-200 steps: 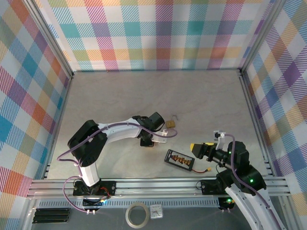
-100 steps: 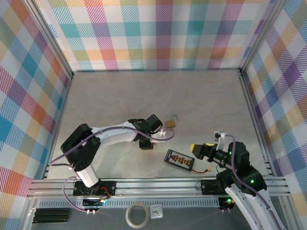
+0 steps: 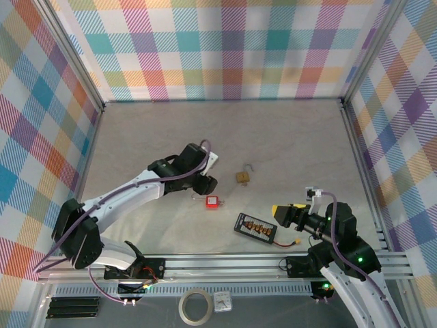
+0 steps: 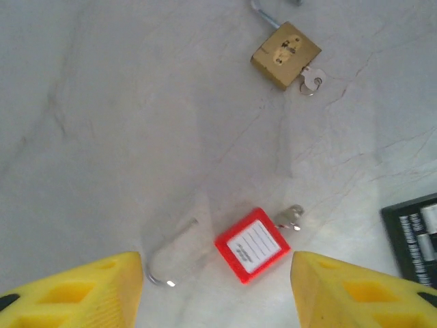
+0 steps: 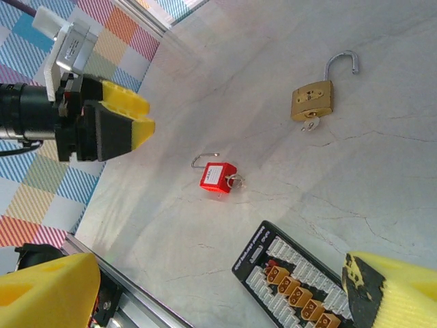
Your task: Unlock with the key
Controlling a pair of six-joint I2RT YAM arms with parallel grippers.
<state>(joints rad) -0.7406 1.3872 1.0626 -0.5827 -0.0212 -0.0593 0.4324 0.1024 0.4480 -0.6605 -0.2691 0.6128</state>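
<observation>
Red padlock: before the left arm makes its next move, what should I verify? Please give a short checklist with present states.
1. Red padlock shackle swung open: ok.
2. Key in the red padlock: ok.
3. Left gripper jaws apart, holding nothing: ok.
4. Brass padlock apart from the red one: ok.
5. Black connector board not touching the red padlock: ok.
6. Key can be pulled out freely: cannot tell.

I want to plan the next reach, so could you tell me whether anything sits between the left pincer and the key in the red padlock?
Nothing visible does. The left pincer hangs open above the key, which sticks out of the red padlock on bare table. The brass padlock and black connector board lie aside.
</observation>
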